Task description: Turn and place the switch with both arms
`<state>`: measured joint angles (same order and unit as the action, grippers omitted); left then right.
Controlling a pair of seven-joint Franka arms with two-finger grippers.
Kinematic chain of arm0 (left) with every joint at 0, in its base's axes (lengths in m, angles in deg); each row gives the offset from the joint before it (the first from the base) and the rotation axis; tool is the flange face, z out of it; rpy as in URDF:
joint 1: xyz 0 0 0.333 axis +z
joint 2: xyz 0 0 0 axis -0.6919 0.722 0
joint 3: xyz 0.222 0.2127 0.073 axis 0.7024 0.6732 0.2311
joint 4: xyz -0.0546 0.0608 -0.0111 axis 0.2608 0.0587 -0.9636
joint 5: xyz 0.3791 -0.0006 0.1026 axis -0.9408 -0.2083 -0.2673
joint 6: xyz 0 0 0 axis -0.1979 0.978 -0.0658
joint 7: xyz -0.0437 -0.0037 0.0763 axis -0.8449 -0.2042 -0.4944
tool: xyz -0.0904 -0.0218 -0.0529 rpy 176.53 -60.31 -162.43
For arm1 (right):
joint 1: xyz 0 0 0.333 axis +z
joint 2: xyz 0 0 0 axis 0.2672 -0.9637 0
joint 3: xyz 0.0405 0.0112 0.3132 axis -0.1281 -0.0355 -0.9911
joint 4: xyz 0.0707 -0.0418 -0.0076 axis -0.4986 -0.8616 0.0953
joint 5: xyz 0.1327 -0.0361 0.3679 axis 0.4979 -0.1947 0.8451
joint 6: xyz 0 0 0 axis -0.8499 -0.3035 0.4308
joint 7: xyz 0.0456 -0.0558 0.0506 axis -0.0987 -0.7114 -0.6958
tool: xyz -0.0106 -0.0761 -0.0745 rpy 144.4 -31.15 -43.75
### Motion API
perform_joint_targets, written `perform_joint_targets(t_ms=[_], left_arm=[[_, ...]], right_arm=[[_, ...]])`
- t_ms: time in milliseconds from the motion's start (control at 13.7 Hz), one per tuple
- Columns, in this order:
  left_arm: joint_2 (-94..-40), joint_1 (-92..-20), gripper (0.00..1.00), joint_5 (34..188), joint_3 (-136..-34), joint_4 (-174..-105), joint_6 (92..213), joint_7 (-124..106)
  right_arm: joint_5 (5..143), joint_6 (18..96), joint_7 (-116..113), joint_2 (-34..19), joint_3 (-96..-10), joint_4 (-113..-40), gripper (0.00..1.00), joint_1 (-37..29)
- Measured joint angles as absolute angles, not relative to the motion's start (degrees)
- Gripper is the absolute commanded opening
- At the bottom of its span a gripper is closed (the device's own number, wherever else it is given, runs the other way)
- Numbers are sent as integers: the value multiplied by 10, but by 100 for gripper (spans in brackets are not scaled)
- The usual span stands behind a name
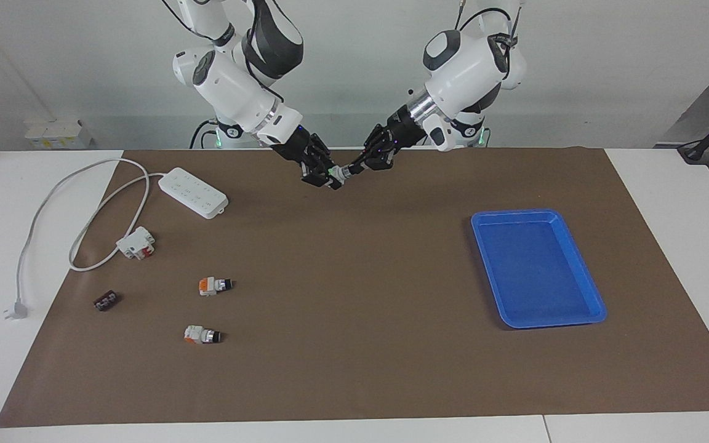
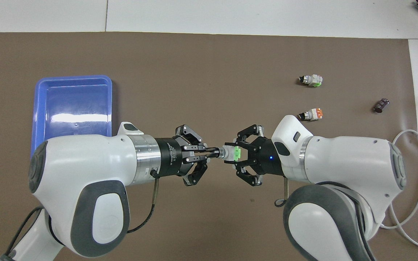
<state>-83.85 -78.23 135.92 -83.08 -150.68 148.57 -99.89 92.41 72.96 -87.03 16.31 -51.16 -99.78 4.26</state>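
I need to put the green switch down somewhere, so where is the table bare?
The blue tray is empty, and brown mat lies bare between it and the orange-ended switches. The right arm's end is crowded: power strip, cable, small parts.

Blue tray (image 1: 582, 264), power strip (image 1: 193, 192), orange-ended switches (image 1: 215, 285).

- White surface (image 1: 668, 203) under a brown mat (image 1: 354, 307).
- On the mat: blue tray (image 1: 588, 280), power strip (image 1: 193, 192), white-and-red block (image 1: 136, 242), two orange-ended switches (image 1: 214, 285) (image 1: 201, 335), small dark part (image 1: 106, 301).
- Cord's plug (image 1: 15, 309) on bare surface.
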Motion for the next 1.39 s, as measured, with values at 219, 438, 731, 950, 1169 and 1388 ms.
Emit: perform_joint_targets(t_ms=[219, 438, 731, 950, 1169, 1388], left_arm=[[-838, -782, 0, 1359, -831, -1508, 1487, -1056], [-838, -782, 0, 1359, -831, -1508, 1488, -1093], [-839, -782, 0, 1359, -831, -1508, 1489, -1097], [-838, -782, 0, 1359, -831, -1508, 1494, -1097], [-838, -782, 0, 1333, -828, -1508, 1509, -1097], [-834, -779, 0, 1271, -823, -1508, 1520, -1095]], right_arm=[[924, 730, -870, 162, -512, -997, 0, 43], [924, 730, -870, 161, -512, -997, 0, 43], [924, 730, -870, 161, -512, -996, 0, 43], [924, 731, -870, 160, -512, -995, 100, 43], [924, 729, -869, 160, -515, -996, 100, 44], [924, 726, -868, 162, -516, -995, 100, 44]])
